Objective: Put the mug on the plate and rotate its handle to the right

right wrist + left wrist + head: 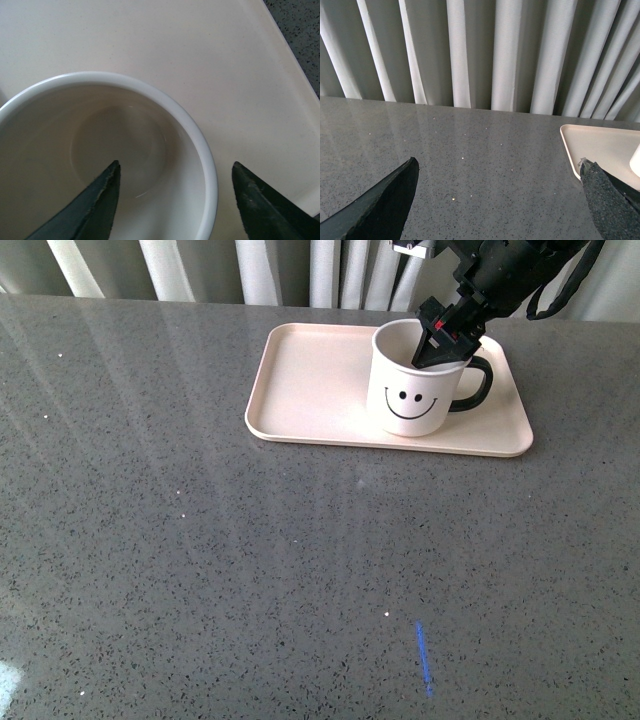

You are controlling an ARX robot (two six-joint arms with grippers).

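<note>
While the mug [405,375] is sitting on the plate [310,380] with its handle [487,382] pointing right, the right claw [445,340] is hanging open across its rim; a finger snagging there could be tipping it.

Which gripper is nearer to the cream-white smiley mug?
Right. The right gripper straddles the rim of the cream-white mug, one finger inside, one outside; the left gripper hangs apart, beside the pale pink tray.
</note>
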